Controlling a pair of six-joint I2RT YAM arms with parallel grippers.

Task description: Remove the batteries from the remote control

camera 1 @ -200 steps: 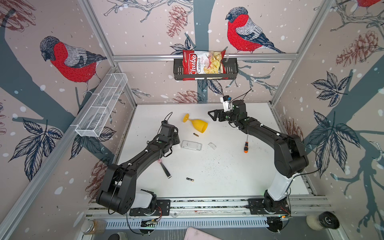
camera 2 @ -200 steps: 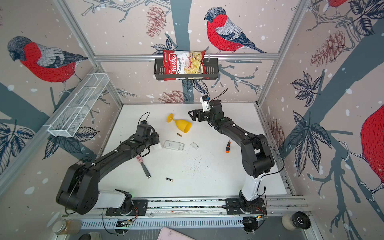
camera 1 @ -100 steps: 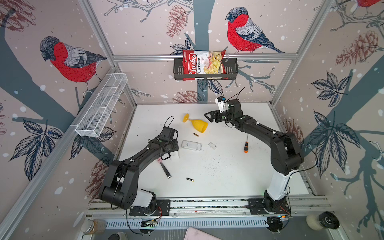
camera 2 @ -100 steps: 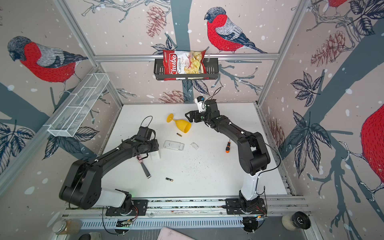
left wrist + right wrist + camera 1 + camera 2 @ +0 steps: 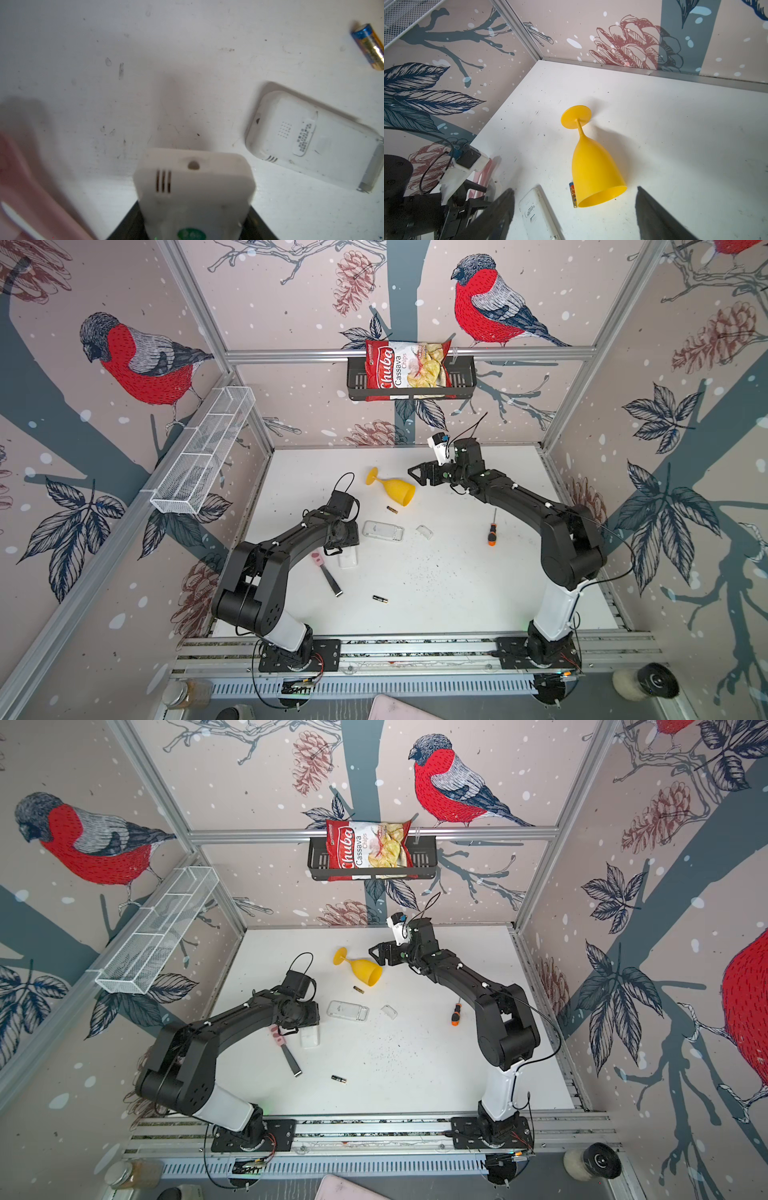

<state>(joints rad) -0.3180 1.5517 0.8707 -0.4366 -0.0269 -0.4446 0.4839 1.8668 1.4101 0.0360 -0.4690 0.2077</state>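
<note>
My left gripper (image 5: 348,545) (image 5: 194,225) is shut on a white remote (image 5: 348,561) (image 5: 195,185), its black jaws on the remote's two sides, low over the table. A second white remote (image 5: 383,531) (image 5: 311,143) lies back-up beside it, with a small clear cover (image 5: 424,531) to its right. One battery (image 5: 392,509) (image 5: 572,195) lies just in front of the tipped yellow goblet (image 5: 395,490) (image 5: 593,166). Another battery (image 5: 380,599) lies toward the front. My right gripper (image 5: 417,477) (image 5: 575,218) is open and empty, just right of the goblet's mouth.
An orange-and-black screwdriver (image 5: 492,531) lies right of centre. A pink-and-black tool (image 5: 326,572) lies in front of my left gripper. A white wire basket (image 5: 199,456) hangs on the left wall. A black shelf (image 5: 461,381) with a chips bag hangs on the back wall.
My left arm has drawn back toward the front with the white remote in its jaws. My right gripper has moved left toward the goblet's mouth, its jaws slightly narrower.
</note>
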